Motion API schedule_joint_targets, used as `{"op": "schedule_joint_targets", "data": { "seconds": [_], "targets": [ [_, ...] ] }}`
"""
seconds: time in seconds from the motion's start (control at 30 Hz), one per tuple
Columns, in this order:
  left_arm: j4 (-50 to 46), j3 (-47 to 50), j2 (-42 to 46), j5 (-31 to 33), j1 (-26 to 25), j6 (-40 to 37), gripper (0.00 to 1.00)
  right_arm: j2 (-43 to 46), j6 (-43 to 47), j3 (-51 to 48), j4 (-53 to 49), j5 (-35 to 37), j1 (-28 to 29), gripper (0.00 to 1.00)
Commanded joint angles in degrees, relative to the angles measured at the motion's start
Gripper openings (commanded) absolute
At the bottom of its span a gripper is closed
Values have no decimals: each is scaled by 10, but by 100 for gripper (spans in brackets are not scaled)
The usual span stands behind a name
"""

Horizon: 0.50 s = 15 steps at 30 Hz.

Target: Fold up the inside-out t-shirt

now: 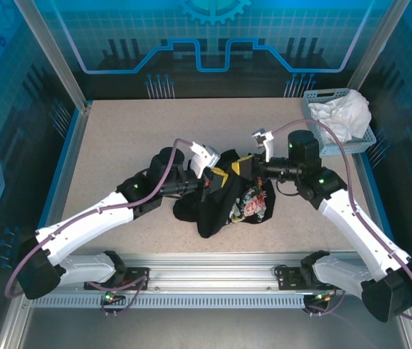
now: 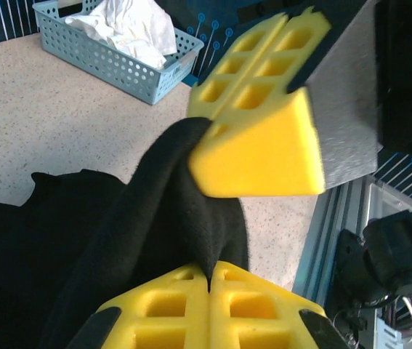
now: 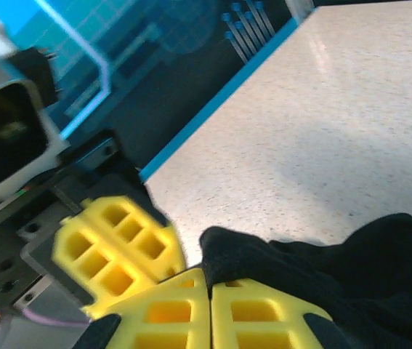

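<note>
From above, we see the t-shirt point(image 1: 224, 207) bunched in the middle of the table point(image 1: 118, 138), its printed patch turned up on the near right side. The left gripper point(image 1: 216, 177) and right gripper point(image 1: 243, 166) meet over the heap's far edge, just beside each other. Bare tabletop lies open to the left and on the far side. The near rail runs close in front of the heap. A basket point(image 1: 329, 142) holding white cloth point(image 1: 345, 110) sits in the far right corner, well apart from the shirt.

In the left wrist view, our fingers point(image 2: 169, 305) are pressed tight together on a ridge of black cloth. The ridge runs up to the other gripper's yellow tips. The table's edge and rail stand near on the right, and free surface reaches to the basket.

In the right wrist view, the fingers point(image 3: 256, 313) also meet, with a fold of the shirt pinched at their tips. The left arm's yellow finger sits just beside them. Open table stretches away to the blue edge strip.
</note>
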<state>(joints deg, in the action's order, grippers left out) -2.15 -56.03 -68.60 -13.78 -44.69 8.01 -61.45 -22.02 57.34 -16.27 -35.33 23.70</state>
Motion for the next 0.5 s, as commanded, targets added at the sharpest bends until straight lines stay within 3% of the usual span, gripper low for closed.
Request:
{"op": "schedule_joint_targets", "data": {
  "seconds": [0.0,0.23,0.47],
  "targets": [
    [-6,-15,24,18,6,79,0,-7,5,37,-86,119,13,20],
    [-55,-34,20,81,6,170,0,29,48,54,-134,205,72,35],
    [-60,-41,25,89,10,210,0,64,57,-29,-53,213,161,44]
  ]
}}
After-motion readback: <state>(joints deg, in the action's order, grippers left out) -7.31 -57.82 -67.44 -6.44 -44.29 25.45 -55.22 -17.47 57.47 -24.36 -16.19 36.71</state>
